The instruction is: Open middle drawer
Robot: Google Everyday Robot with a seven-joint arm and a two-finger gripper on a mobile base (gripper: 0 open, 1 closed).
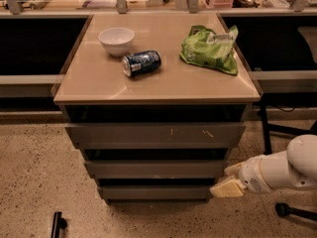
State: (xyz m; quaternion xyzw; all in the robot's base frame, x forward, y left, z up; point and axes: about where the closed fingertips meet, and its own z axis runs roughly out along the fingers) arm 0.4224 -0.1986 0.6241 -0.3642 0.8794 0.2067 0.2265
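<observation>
The middle drawer (156, 168) is the plain grey front in the middle of the three-drawer stack under the tan countertop (99, 78). It looks pushed in, stepped back below the scratched top drawer (156, 133) and above the smallest bottom drawer (153, 192). My gripper (229, 180), pale yellow on a white arm (287, 170), reaches in from the right. It sits at the right end of the middle and bottom fronts, low near the floor. I cannot see whether it touches a drawer.
On the countertop are a white bowl (117, 39), a blue can (141, 63) lying on its side and a green chip bag (210, 49). A black chair base (290, 209) stands at the right. A small black object (57, 224) lies on the speckled floor.
</observation>
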